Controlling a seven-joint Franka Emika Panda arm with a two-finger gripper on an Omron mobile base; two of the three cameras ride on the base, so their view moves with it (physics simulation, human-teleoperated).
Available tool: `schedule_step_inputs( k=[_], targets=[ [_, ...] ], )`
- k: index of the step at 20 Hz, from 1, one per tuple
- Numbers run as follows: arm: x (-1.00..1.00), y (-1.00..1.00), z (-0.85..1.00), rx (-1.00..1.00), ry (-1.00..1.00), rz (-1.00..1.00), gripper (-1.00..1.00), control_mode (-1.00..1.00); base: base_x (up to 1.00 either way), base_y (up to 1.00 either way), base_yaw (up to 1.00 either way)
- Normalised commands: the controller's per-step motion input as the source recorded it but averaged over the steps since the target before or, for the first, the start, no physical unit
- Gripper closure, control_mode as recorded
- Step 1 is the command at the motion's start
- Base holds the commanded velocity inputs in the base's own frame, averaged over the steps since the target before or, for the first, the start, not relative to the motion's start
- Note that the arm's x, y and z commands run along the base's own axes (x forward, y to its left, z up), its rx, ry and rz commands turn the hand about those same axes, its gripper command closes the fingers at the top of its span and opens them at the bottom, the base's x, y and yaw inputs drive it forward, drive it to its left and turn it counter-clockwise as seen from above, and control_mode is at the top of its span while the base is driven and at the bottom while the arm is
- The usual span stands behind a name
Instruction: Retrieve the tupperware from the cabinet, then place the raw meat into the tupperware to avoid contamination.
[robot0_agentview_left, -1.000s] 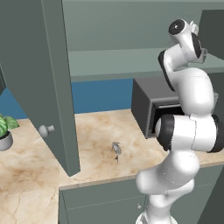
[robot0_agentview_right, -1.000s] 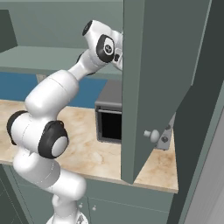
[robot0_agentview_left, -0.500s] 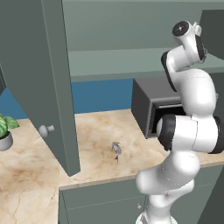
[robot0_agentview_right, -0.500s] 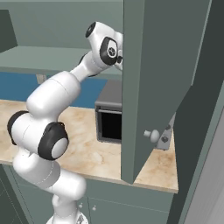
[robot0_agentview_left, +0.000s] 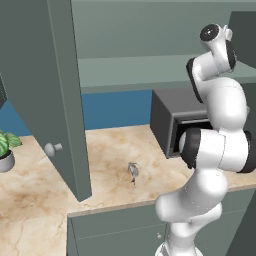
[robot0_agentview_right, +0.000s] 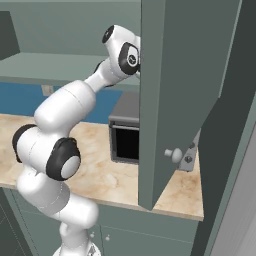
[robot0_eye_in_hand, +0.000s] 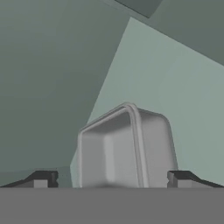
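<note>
I am reaching high into the cabinet (robot0_agentview_left: 150, 70), both doors swung wide so my arm can pass between them to the shelf. My pincer (robot0_eye_in_hand: 112, 179) is standing wide open, one tip on each side of the tupperware (robot0_eye_in_hand: 124, 146), gripping nothing yet; I judge I am lining up to close on it. The tupperware is sitting on the shelf near the cabinet's inner wall, its open side turned toward my camera as that view rolls, rim facing me.

The meat (robot0_agentview_left: 133, 171) is lying on the counter (robot0_agentview_left: 110, 155) to the left of the microwave (robot0_agentview_left: 167, 117), just right of the left door (robot0_agentview_left: 55, 95), waiting well below my hand. That lump is showing in the left base view; in the right base view the near door (robot0_agentview_right: 175, 100) is covering my wrist. The hand view is giving me the box and tips close up.
</note>
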Motion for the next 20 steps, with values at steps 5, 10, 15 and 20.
schedule_step_inputs(
  k=[5,10,15,20],
  targets=[
    [0.00,-0.06,-0.24,0.01,0.01,-0.03,-1.00,-1.00,0.00,0.00,0.00],
    [0.08,-0.07,-0.24,0.02,0.04,-0.03,-1.00,-1.00,0.00,0.00,0.00],
    [0.18,-0.04,-0.26,0.03,0.00,-0.01,-1.00,-1.00,0.00,0.00,0.00],
    [0.21,-0.05,-0.27,0.03,0.00,0.00,-1.00,-1.00,0.00,0.00,0.00]
  ],
)
